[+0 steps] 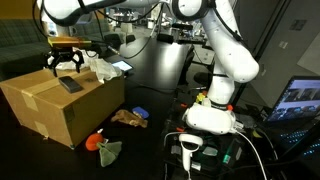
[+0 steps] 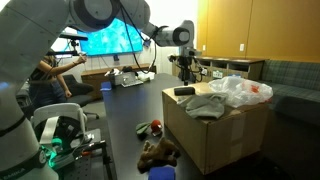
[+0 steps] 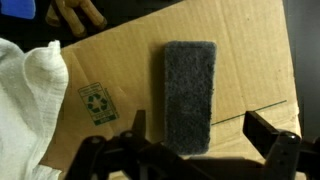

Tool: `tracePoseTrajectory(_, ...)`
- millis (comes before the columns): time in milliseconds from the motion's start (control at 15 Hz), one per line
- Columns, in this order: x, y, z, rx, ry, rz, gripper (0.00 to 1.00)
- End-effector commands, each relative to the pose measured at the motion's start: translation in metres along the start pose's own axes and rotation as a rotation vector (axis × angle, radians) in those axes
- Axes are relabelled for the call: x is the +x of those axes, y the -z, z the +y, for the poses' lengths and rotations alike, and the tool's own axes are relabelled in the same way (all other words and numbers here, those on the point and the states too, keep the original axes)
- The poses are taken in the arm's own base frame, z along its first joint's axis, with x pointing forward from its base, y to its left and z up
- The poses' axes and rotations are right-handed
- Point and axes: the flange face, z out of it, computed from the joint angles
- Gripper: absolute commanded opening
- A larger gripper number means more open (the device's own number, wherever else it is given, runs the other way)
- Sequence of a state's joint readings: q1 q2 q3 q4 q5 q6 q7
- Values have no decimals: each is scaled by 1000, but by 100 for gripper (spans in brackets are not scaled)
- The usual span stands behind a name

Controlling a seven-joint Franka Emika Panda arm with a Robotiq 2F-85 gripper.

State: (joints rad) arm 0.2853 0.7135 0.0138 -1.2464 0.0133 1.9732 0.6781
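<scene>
Sponge (image 3: 189, 95) lies loose on the box (image 3: 250, 60) under my wide-spread fingers (image 3: 262, 125); a sideways drift could knock it off.

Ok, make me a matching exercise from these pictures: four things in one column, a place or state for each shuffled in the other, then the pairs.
Things
1. grey block
2. white cloth
3. brown toy
4. gripper

Places or states
A. open, above the cardboard box
B. on the dark surface beside the box
C. lying flat on the box top, untouched
D. bunched on the box top, next to the recycling mark

Pairs: 1-C, 2-D, 3-B, 4-A
</scene>
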Motion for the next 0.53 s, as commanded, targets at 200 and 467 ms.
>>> tracePoseTrajectory(200,7,15,15,6,-31,65,100)
tracePoseTrajectory(467,16,16,40,-38,-27,112,100)
